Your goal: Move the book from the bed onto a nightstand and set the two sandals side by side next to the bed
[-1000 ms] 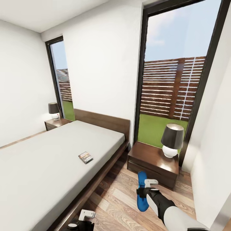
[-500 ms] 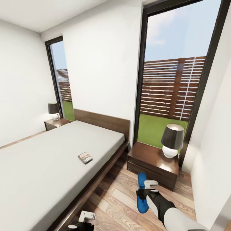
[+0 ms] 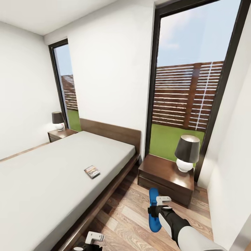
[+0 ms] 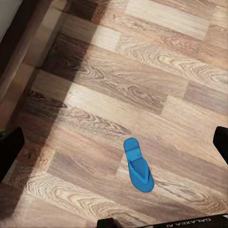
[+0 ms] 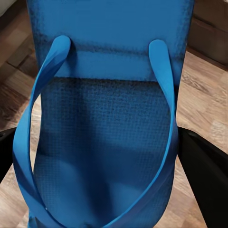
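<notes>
Right gripper [image 3: 157,205] fingers closed on one blue sandal [image 3: 152,209], held lengthwise above the plank floor [image 3: 122,216] just in front of the near nightstand [image 3: 166,177]. In the right wrist view the sandal's sole and straps [image 5: 102,137] sit between the dark finger pads [image 5: 204,175]. Left gripper [image 3: 91,240] low at the head view's bottom edge, beside the bed frame; fingers spread wide and empty, tips at both edges of the left wrist view. Second sandal [image 4: 138,164] lies flat on the floor, strap side up, seen from the left wrist camera, well apart from the bed edge. Book [image 3: 92,171] lies flat on the grey mattress of the bed [image 3: 52,174], towards the side facing the near nightstand. That nightstand carries a lamp [image 3: 186,152]; the far nightstand [image 3: 61,133] on the other side of the bed has a lamp [image 3: 58,120] too. Tall window [image 3: 188,87] behind shows fence and grass.
</notes>
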{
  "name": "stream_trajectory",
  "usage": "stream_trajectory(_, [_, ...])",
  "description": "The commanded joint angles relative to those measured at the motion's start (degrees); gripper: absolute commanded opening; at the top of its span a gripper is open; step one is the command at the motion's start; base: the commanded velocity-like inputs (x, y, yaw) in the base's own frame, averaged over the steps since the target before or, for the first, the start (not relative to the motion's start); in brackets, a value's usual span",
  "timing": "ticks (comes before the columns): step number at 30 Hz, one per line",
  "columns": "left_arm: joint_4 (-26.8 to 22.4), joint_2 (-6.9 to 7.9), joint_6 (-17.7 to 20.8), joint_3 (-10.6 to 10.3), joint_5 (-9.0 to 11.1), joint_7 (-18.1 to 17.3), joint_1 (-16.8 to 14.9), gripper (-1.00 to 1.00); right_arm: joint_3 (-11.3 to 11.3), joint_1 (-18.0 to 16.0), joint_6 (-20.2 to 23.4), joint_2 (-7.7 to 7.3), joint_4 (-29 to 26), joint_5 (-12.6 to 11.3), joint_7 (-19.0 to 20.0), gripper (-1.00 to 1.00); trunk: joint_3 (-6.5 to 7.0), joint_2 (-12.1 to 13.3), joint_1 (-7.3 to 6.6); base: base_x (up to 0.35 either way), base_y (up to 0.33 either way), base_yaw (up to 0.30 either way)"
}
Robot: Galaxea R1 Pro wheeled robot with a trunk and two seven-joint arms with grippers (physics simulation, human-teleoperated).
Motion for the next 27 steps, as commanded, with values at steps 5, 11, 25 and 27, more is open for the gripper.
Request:
stream_trajectory(5, [-0.08,0.01,0.23,-0.49,0.61,0.24,0.05,1.00,0.08,0.01,0.36,-0.01,-0.11,0.03,-0.23,-1.00,-0.02,-0.04,0.02,0.016,-0.008,0.000])
stream_trajectory(11, [-0.08,0.01,0.23,-0.49,0.61,0.24,0.07,1.00,0.09,0.01,0.36,0.04,-0.11,0.03,-0.25,-1.00,-0.02,-0.04,0.02,0.047,-0.016,0.000])
stream_trajectory(25, [-0.08,0.01,0.23,-0.49,0.61,-0.01,0.07,1.00,0.10,0.01,0.36,0.05,-0.11,0.03,-0.22,-1.00,-0.02,-0.04,0.02,0.037,-0.029,0.000])
stream_trajectory(27, [-0.08,0.02,0.23,-0.49,0.61,-0.02,0.07,1.00,0.11,0.01,0.36,0.05,-0.11,0.03,-0.23,-1.00,-0.02,-0.04,0.02,0.002,-0.031,0.000])
